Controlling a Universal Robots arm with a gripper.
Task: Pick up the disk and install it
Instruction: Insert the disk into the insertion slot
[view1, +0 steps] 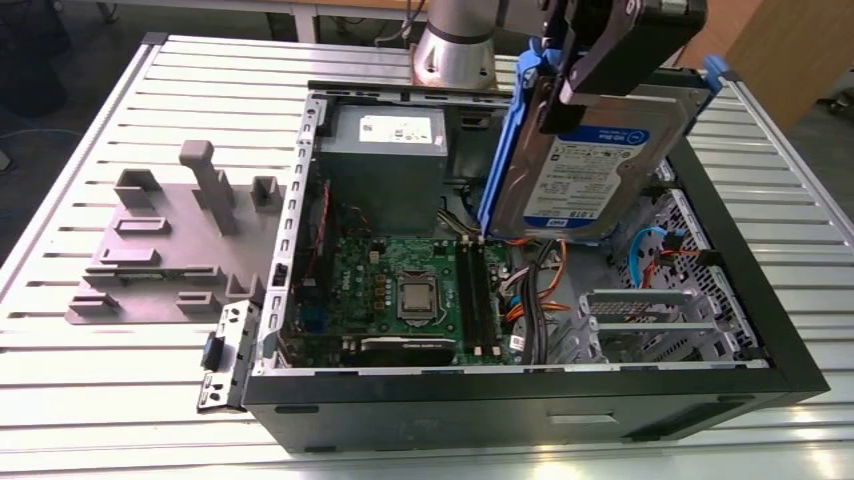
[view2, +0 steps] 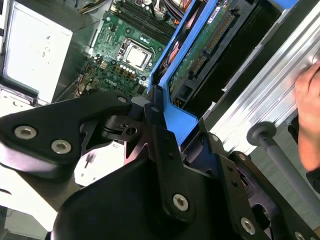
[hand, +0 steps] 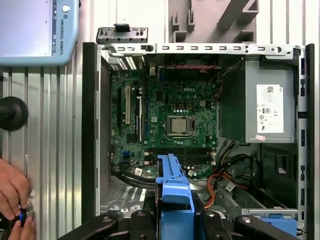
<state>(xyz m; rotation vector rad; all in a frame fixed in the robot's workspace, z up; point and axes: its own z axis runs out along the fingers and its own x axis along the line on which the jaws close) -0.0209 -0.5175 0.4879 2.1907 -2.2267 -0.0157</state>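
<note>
The disk (view1: 594, 160) is a silver drive with a blue-and-white label and a blue carrier frame. It hangs upright and tilted above the right half of the open computer case (view1: 534, 400). My gripper (view1: 587, 90) is shut on its top edge, black fingers on either side of the blue frame. In the second wrist view my gripper (view2: 160, 112) clamps the blue frame, and the disk's green circuit side (view2: 197, 47) runs away from it. In the first wrist view the blue frame of the disk (hand: 174, 187) stands over the case interior.
Inside the case lie the green motherboard (view1: 400, 290), a grey power supply box (view1: 387, 150) with a white sticker, loose cables and a metal drive cage (view1: 641, 325). A grey fixture block (view1: 174, 240) sits on the slatted table at the exterior view's left. A person's hand (hand: 12, 195) rests beside the case.
</note>
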